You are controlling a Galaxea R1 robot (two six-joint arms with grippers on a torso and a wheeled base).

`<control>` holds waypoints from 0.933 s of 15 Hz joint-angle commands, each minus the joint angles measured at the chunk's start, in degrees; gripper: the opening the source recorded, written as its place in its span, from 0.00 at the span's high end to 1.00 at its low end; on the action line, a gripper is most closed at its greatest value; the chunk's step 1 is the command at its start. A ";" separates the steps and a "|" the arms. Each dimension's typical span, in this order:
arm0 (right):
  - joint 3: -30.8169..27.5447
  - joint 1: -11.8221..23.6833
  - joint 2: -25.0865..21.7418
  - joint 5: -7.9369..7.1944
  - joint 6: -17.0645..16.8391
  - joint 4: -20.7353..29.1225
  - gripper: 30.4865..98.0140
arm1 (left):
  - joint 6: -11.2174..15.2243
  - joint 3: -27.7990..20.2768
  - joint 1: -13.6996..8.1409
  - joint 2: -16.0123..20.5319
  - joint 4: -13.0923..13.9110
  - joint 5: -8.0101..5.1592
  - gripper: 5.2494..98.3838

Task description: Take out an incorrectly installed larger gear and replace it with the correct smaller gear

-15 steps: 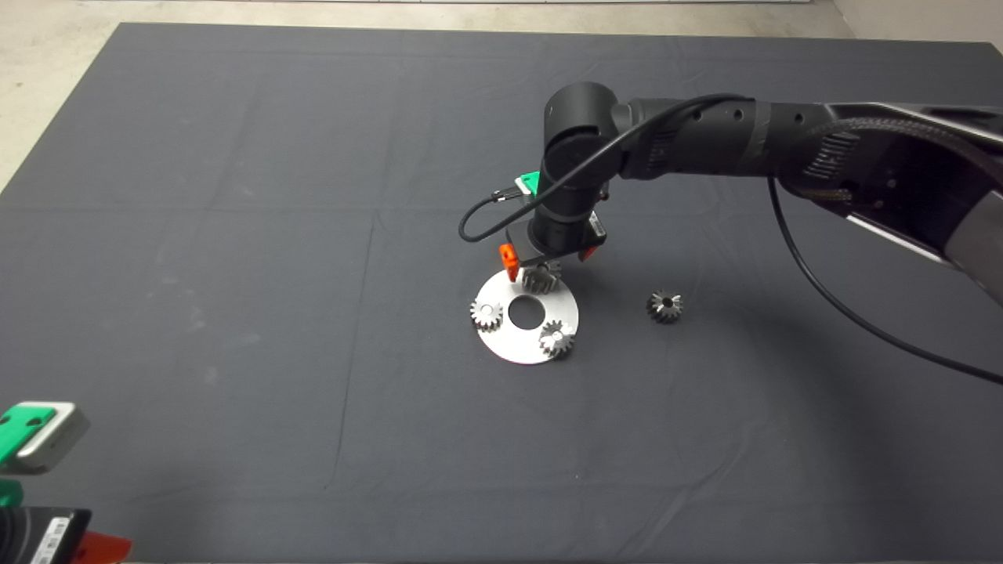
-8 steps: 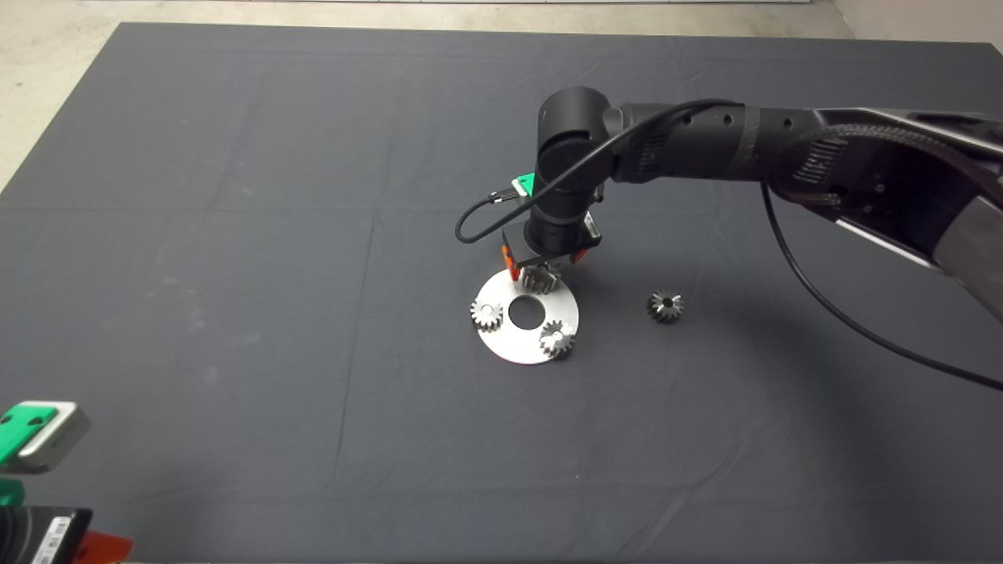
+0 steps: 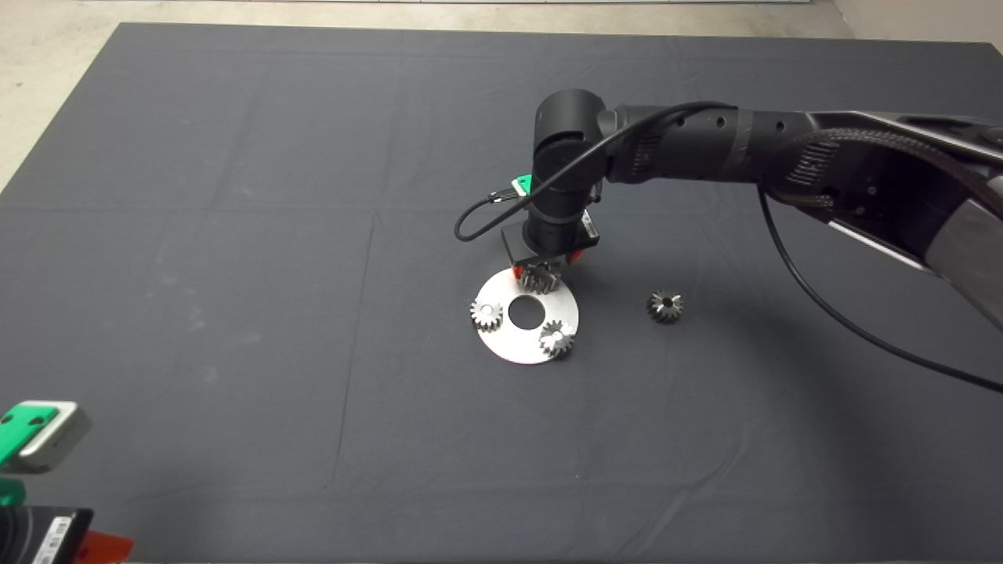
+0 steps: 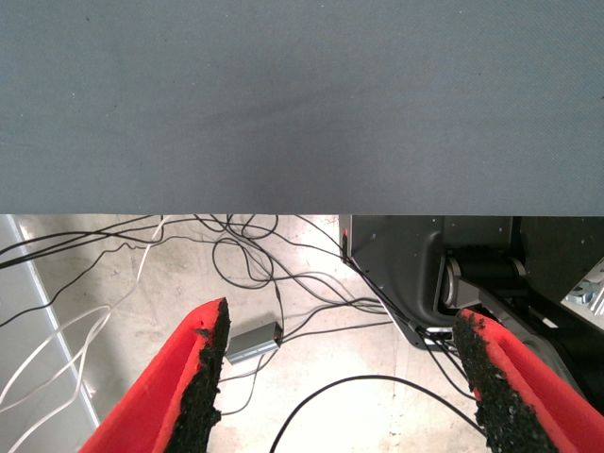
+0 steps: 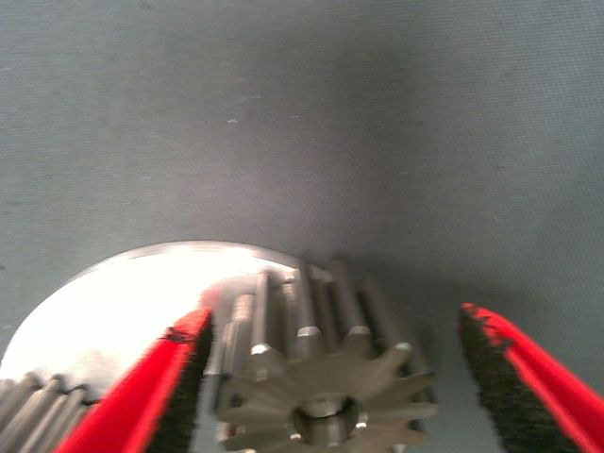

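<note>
Now the black right arm w/ cable, reaching in from the right over the dark grey tabletop [image 3: 235, 235], sits lower than 1 s ago, wrist pointing straight down. Its black right tool [image 3: 541, 270] has dropped around the larger gear [image 5: 326, 377], the tall dark-steel one on the far rim of the round silvery plate [image 3: 521, 345]. Fingers spread, one pad touching or nearly so, the other clear: not gripped yet, so removal is about to start, I'd say. Smaller steel gear [image 3: 664, 305] lies loose on the tabletop, well apart. Left tool [image 4: 340, 377] parked lower left, released.
</note>
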State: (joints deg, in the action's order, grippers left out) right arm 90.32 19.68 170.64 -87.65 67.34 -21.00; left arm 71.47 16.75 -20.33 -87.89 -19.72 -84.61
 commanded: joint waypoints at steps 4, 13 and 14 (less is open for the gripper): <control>-1.12 1.60 0.97 -6.04 0.86 -0.83 0.49 | 0.21 -0.68 -0.24 0.39 0.56 -0.29 0.41; -0.42 1.77 0.79 -6.13 2.09 2.64 0.56 | 0.16 -0.68 -0.24 0.66 0.48 -0.20 0.41; -0.42 1.77 0.71 -6.13 2.09 2.64 0.56 | 0.16 -0.68 -0.24 0.66 0.50 -0.20 0.41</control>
State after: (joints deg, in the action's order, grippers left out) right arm 90.16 19.72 171.14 -87.67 68.68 -20.17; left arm 71.47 16.75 -20.33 -87.74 -19.72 -84.46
